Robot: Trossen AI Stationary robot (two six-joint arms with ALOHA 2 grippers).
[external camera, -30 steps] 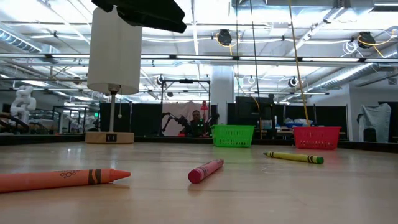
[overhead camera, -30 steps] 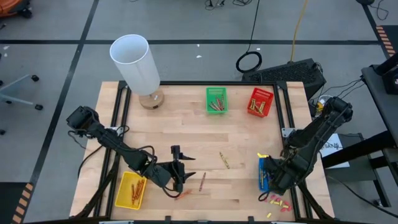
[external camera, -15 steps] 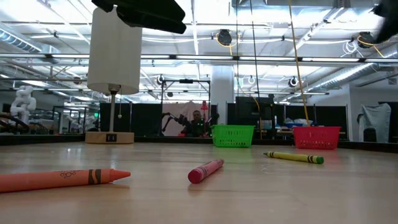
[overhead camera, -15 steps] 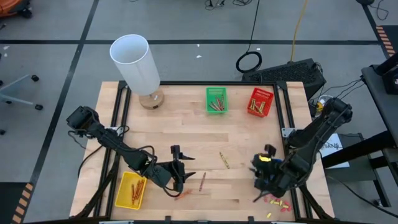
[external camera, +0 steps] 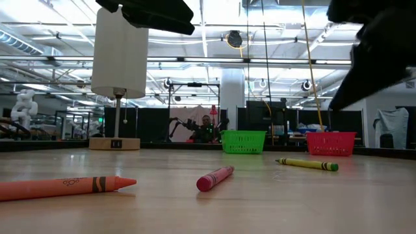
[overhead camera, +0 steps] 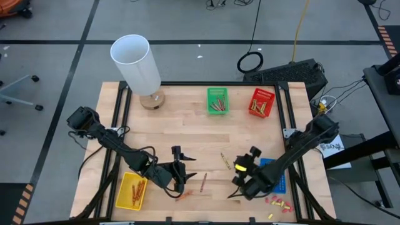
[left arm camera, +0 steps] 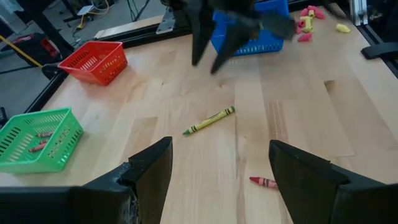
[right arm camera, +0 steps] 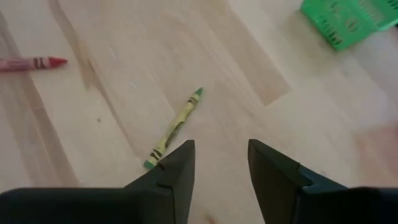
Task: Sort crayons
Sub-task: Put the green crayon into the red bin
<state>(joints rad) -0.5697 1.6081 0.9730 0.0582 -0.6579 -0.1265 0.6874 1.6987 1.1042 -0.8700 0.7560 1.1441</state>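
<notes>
A: From the high view, which step is in hand?

B: I judge it a reach. The right end effector (overhead camera: 240, 185) sits lower centre of the frame, just left of the blue basket (overhead camera: 279, 178), apparently heading for the yellow-green crayon (overhead camera: 224, 160) lying mid-desk. The left end effector (overhead camera: 179, 177) waits lower left of centre, beside a red crayon (overhead camera: 203, 181) and an orange crayon (overhead camera: 183, 195). Sorted crayons already lie in the yellow basket (overhead camera: 132, 190), green basket (overhead camera: 217, 100) and red basket (overhead camera: 262, 102) on the desk (overhead camera: 187, 119).

A: And the low view?

B: Three loose crayons on the wood: orange at lower left, red at centre, yellow-green at right. A dark arm fills the upper right corner.

A: The left wrist view?

B: Its fingers (left arm camera: 151, 168) stand wide apart, holding nothing.

A: The right wrist view?

B: Its fingers (right arm camera: 181, 163) are parted a little and empty, above the desk, the yellow-green crayon just beyond the tips. Next, it probably needs to straddle the crayon across its length, then lower.
</notes>
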